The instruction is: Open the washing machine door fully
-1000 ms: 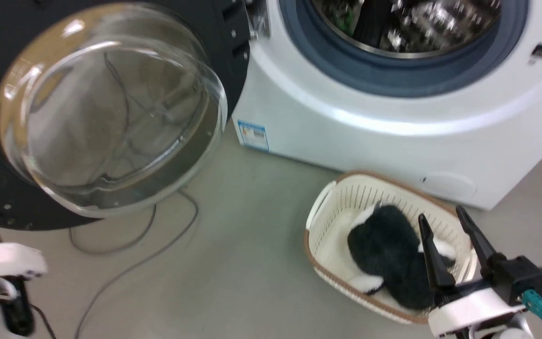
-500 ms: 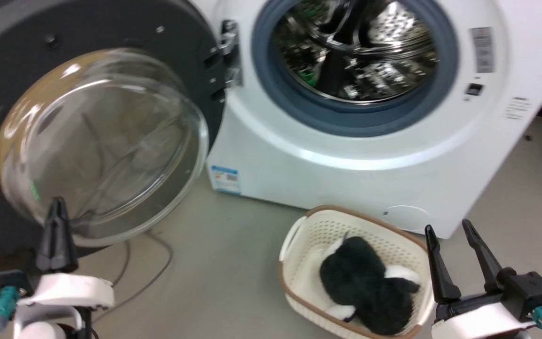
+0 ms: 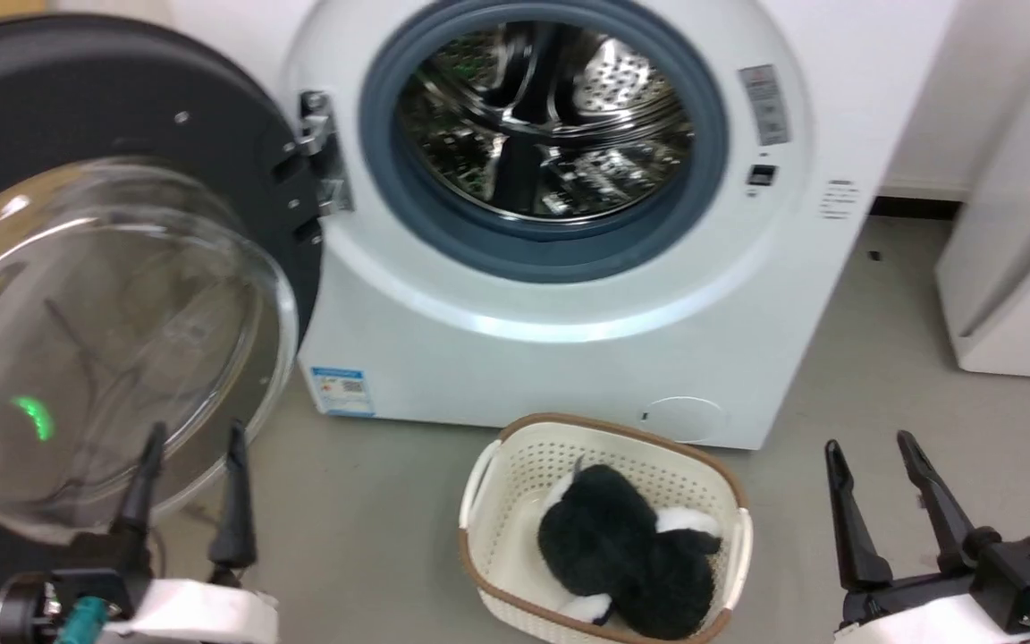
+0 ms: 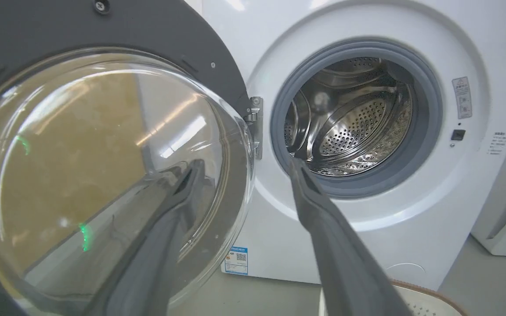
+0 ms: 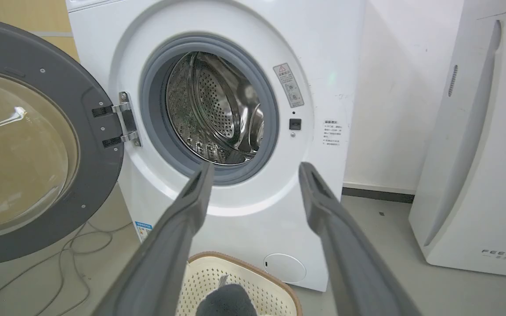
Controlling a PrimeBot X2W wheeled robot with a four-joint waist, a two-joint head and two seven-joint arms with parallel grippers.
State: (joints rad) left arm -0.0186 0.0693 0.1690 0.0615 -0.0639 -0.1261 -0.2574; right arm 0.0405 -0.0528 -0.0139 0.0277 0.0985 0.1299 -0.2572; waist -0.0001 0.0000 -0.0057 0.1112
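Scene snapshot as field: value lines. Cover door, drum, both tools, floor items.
door: washing machine door swung wide open, hinged at the opening's left
drum: steel drum exposed
floor: cream laundry basket holding a black-and-white fluffy item, before the washing machine
left tool: open, empty, before the door glass
right tool: open, empty, right of the laundry basket

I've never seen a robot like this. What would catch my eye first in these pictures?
The huge round black washing machine door, swung wide at the left with its bulging glass bowl, strikes first, beside the white washing machine and its gleaming steel drum. On the floor before it sits a cream basket holding a fluffy black-and-white bundle. The left tool and right tool stand open at the lower corners.
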